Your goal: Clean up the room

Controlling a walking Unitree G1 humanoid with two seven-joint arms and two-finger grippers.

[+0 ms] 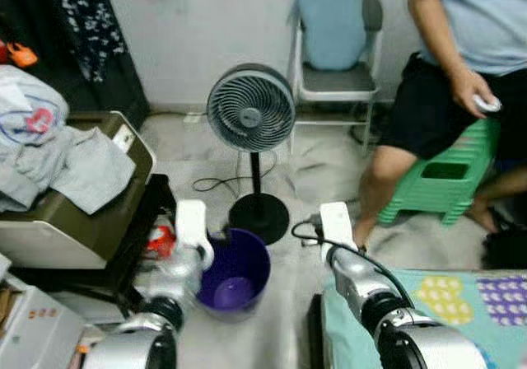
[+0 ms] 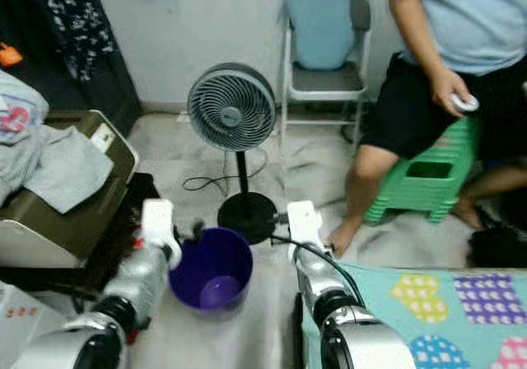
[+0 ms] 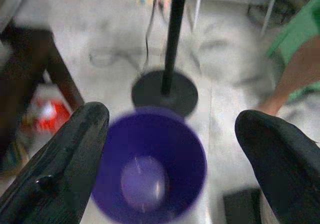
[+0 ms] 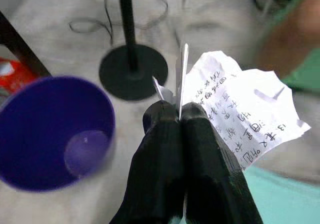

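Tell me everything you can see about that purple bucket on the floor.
The purple bucket is a round, plastic-looking container, wider at the rim than at the base, standing upright on the pale floor. Nothing can be made out inside it. It sits just in front of the standing fan's black base, beside the left gripper, whose fingers are open.

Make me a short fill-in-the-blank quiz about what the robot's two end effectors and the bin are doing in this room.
1. The right end effector is pinching a crumpled sheet of ____ with handwriting on it.
2. The left end effector hovers with its fingers ____ above the bin.
3. The bin on the floor is ____ in colour.
4. Just behind the bin stands a black-based ____.

Missing words: paper; open; purple; fan
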